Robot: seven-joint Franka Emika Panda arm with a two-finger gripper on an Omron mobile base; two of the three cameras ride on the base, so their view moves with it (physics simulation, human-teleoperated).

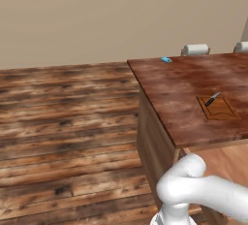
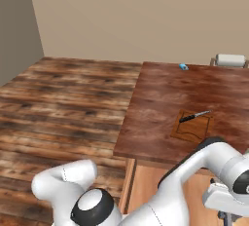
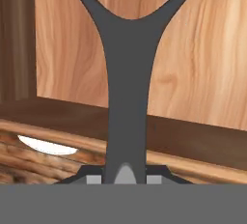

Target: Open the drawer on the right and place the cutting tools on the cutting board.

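On the countertop, right of centre: cutting board already bearing knife, blade end overhanging the rim. Below the counter edge: drawer pulled out, apparently bare; closing perhaps left. In the hand view: gripper gripping a dark forked tool over that pale wood; opening width impossible to tell.

Orange-brown cutting board, dark-handled silvery knife

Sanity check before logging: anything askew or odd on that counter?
One thing: the knife lies on the cutting board but askew, its blade tip overhanging the far edge onto the countertop. A small blue item sits alone at the counter's far edge. Nothing spilled or damaged.
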